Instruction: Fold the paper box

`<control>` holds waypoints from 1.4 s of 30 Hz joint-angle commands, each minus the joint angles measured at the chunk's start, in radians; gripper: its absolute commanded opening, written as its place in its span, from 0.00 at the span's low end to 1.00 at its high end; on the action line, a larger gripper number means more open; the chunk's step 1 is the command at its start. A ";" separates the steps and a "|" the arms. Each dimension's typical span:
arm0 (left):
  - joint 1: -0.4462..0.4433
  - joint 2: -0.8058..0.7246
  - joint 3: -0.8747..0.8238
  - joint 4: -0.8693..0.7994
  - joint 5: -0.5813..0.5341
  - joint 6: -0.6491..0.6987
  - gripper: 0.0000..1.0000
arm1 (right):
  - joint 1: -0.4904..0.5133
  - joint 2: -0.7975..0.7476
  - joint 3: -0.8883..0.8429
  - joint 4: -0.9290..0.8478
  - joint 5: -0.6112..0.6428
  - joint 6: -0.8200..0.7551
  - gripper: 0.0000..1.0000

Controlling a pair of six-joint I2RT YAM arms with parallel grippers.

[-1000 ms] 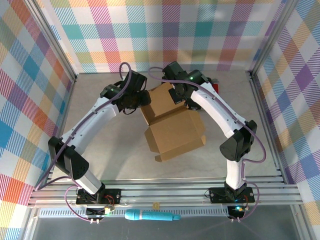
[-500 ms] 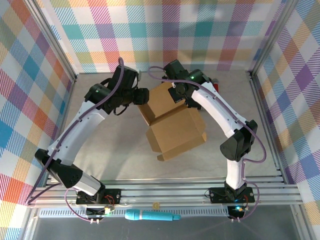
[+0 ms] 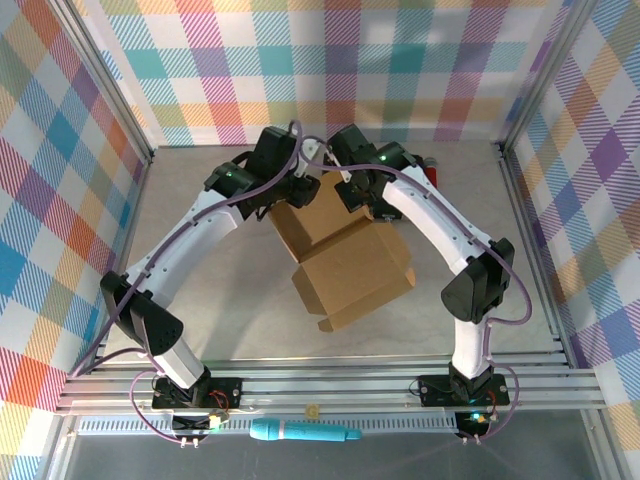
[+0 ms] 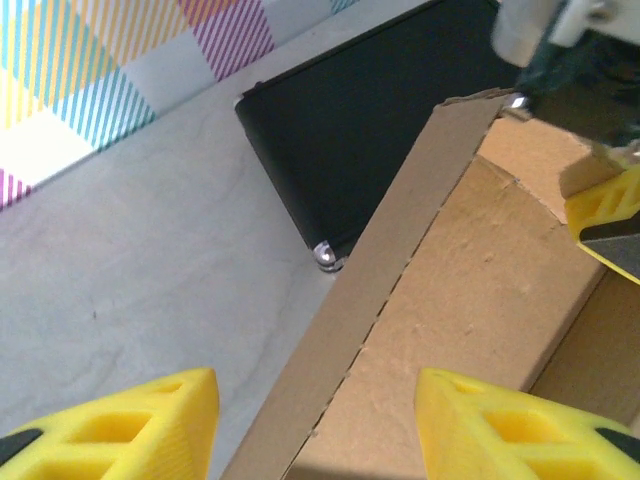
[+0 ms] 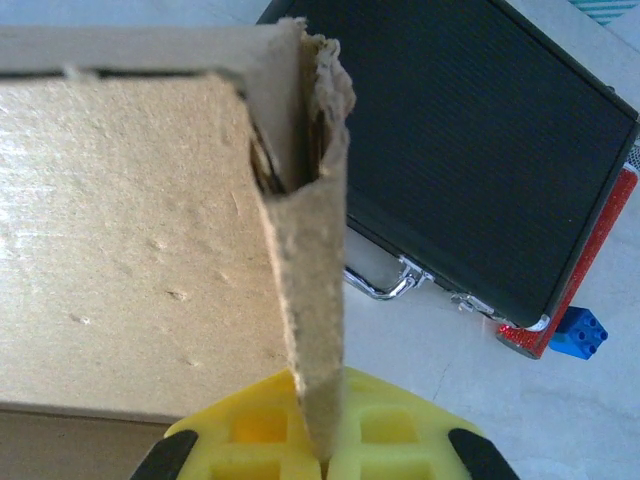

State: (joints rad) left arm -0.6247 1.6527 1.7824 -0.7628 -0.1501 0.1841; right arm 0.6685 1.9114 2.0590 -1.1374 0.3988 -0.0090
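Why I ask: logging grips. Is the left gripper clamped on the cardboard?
No, the left gripper stands open, fingers wide apart astride the paper box edge.

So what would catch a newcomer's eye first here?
The brown paper box, half folded mid-table, with both white arms arching in to meet at its far end. The right gripper pinches a cardboard wall, while the left gripper hangs open astride a flap edge. Just beyond lies a black case with a metal handle, all inside bright plaid walls.

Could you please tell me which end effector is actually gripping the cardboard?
The right end effector: it pinches a wall of the paper box; the left end effector straddles an edge, open.
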 commanded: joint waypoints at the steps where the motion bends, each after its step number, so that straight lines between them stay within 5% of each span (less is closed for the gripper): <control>1: -0.044 0.028 -0.028 0.061 -0.032 0.075 0.53 | 0.012 -0.043 0.000 0.027 -0.040 -0.015 0.00; 7: -0.047 0.012 -0.051 0.067 -0.130 -0.020 0.55 | 0.011 -0.041 -0.004 0.026 -0.044 -0.006 0.00; 11: -0.022 -0.033 -0.015 -0.025 -0.134 -0.224 0.64 | 0.004 -0.042 -0.008 0.020 -0.012 0.005 0.00; 15: -0.009 -0.075 0.004 -0.237 -0.137 -0.466 0.62 | -0.010 -0.040 0.013 0.003 0.016 0.018 0.00; 22: -0.001 -0.233 -0.273 -0.229 0.051 -0.805 0.61 | -0.015 -0.034 0.033 -0.008 0.009 0.029 0.00; 32: -0.001 -0.163 -0.359 -0.112 0.005 -0.881 0.56 | -0.016 -0.036 0.045 -0.019 -0.016 0.040 0.00; 42: 0.008 -0.089 -0.397 -0.036 -0.022 -0.929 0.07 | -0.015 -0.044 0.052 -0.031 -0.044 0.058 0.00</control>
State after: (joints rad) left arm -0.6247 1.5597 1.3987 -0.8314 -0.1520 -0.7143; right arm 0.6559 1.9053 2.0693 -1.1542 0.3878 0.0223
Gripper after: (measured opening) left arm 0.099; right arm 0.072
